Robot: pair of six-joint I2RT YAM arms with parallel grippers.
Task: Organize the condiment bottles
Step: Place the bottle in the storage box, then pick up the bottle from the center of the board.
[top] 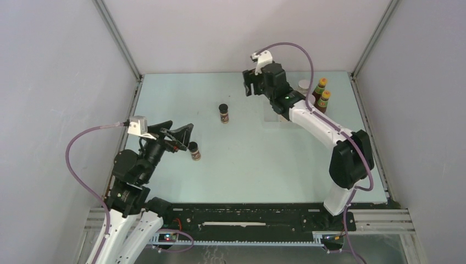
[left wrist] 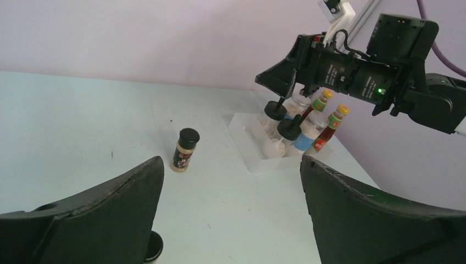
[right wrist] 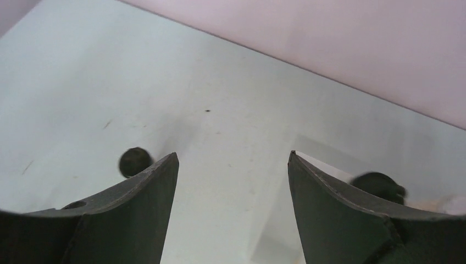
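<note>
**While both my grippers stand released: condiment bottles, listed by position from the clear tray**

Where the clear tray [left wrist: 248, 144] sits at the far right of the table [top: 247, 165], all entries below take it as reference.

1. Black-lidded pale jars [left wrist: 289, 130], two, upright inside the tray at its near end.
2. Blue-labelled jar [left wrist: 303, 141], just behind them in the tray; a grey lid [top: 303, 85] shows at the far side.
3. Red sauce bottles [top: 322, 94], two, yellow-capped, upright at the tray's far end.
4. First tiny dark jar [top: 223, 113], upright on the bare table, left of the tray and well apart from it.
5. Second tiny dark jar [top: 194, 150], upright, farther left of the tray and nearer my bases.
6. My right gripper [top: 248, 83], directly above the tray's near end, fingers spread, nothing between them.
7. My left gripper [top: 180, 131], far left of the tray, high above the table, fingers wide apart and empty.
</note>
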